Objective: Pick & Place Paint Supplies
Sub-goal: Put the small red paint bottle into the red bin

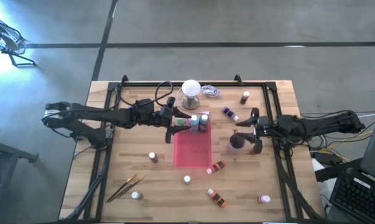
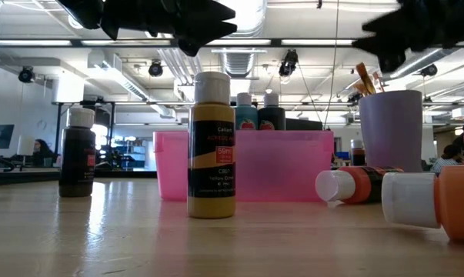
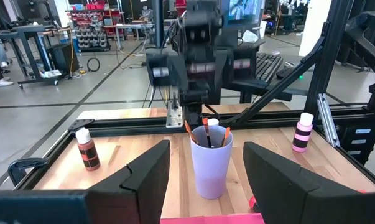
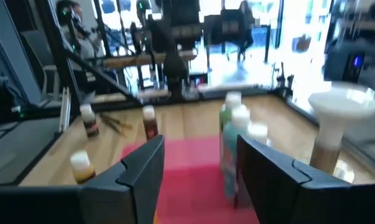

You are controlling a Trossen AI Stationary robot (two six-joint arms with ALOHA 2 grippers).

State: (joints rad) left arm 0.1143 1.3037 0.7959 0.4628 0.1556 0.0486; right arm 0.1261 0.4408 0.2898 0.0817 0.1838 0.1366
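Paint bottles [image 1: 216, 167] scattered on wooden table [image 1: 125, 155]; workshop, seemingly, behind.

The yellow paint bottle [image 2: 211, 146] standing nearest in the low view has a dark label with small pale print, partly legible as "Yellow"; the rest is unreadable.

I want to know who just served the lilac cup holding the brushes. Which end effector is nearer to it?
Right. The right end effector hangs open just above the lilac cup, while the left end effector is farther off, across the pink tray by the upright bottles.
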